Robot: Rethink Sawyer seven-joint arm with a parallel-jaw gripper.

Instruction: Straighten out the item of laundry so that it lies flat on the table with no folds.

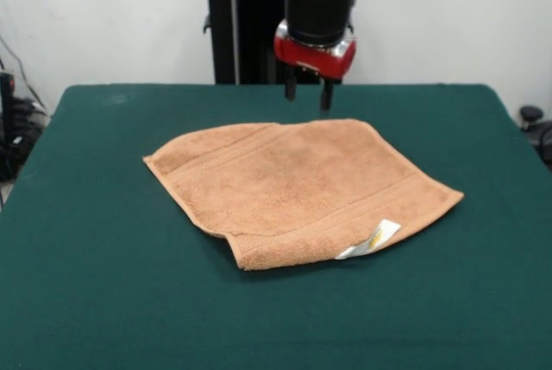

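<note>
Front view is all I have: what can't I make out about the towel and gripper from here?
- Towel: its near corner is folded over; the fold hides what lies beneath.
- Label: print too small to read.
- Gripper: fingers apart, but this angle doesn't show whether the tips touch the towel's far edge.
- Arm: cut off by the top edge.
- Table: front edge cropped.

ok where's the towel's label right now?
Front view: the white label sits at the towel's near edge, right of centre, lying on top of the towel, on the side opposite the gripper.
</note>
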